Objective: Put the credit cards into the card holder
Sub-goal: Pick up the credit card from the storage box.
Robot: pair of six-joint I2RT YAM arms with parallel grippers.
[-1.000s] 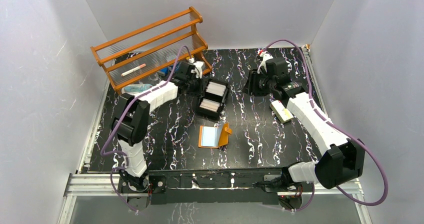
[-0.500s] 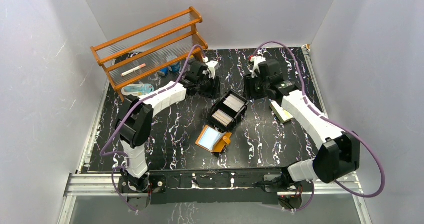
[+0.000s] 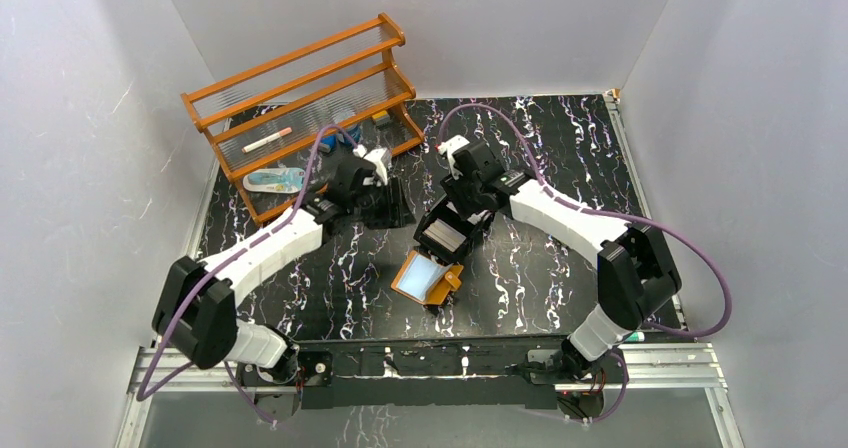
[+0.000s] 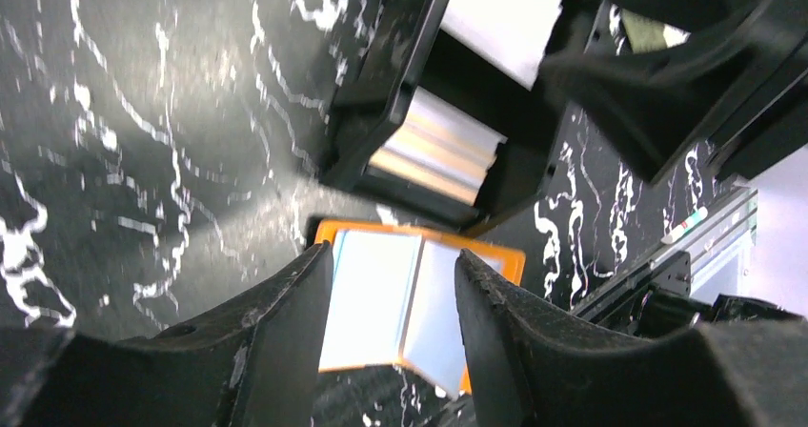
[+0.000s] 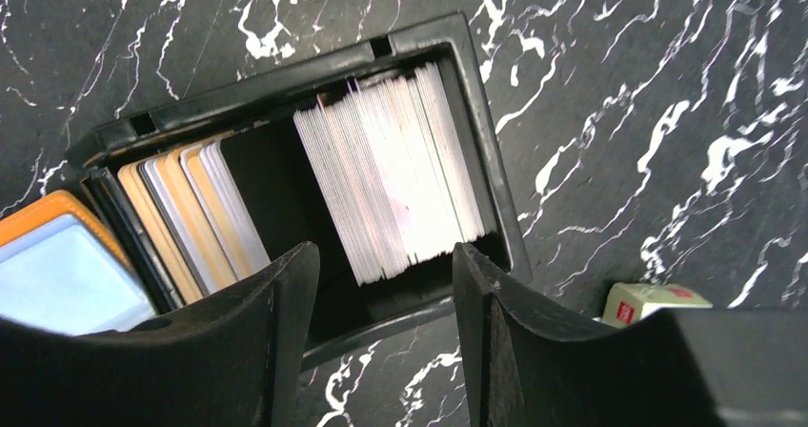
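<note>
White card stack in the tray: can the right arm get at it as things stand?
Probably yes: the right gripper hangs open directly above the credit cards, the tray is uncovered, and nothing sits between them.

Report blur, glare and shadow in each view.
Top external: evenly lit and sharp, holder sleeves shining pale. Left wrist: table streaked with motion blur, upper cards washed out to white. Right wrist: cards crisp, near fingers dark and soft.
</note>
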